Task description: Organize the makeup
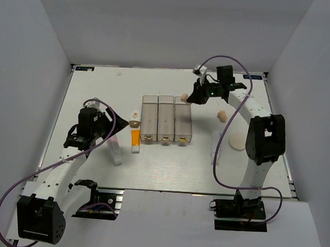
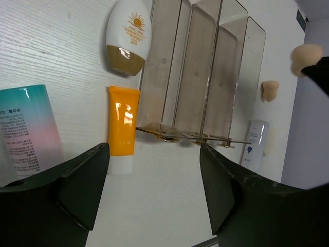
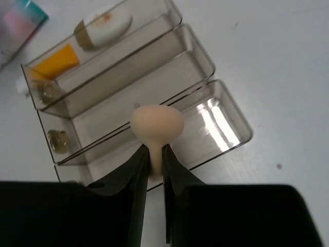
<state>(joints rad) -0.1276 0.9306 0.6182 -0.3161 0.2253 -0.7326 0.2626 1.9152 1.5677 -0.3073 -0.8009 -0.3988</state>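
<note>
Toward the near-left corner of the worktop (image 1: pixel 167 174), the left claw (image 1: pixel 110 128) hovers with its jaws spread wide and nothing between them. Just beside it, on the side of the near edge, the white tube with a pink-blue gradient (image 1: pixel 114 149) lies flat. A little farther in, the orange tube (image 1: pixel 135 139) lies flat with its white cap pointing at the near edge. It sits just beside the near-left corner of the clear box (image 1: pixel 165 119). The box stands mid-worktop with three long compartments running near to far and gold latches (image 1: pixel 165 138) on its near end. To the right of the box, the plain white tube (image 2: pixel 254 146) lies on the worktop. The round cream puff (image 1: pixel 238 141) rests closer to the right edge, beside the right arm. Just beyond the orange tube, along the box's left wall, lies a white oval bottle (image 1: pixel 134 120), its brownish-gold cap facing the orange tube. Farther back, a loose peach sponge (image 1: pixel 222 115) sits between the box and the right edge. At the far end of the box's right compartment, the right claw (image 1: pixel 196 95) is pinched narrow on the stem of a second peach sponge (image 3: pixel 157 121), holding it above the box. I cannot tell from the pictures how high it is.
</note>
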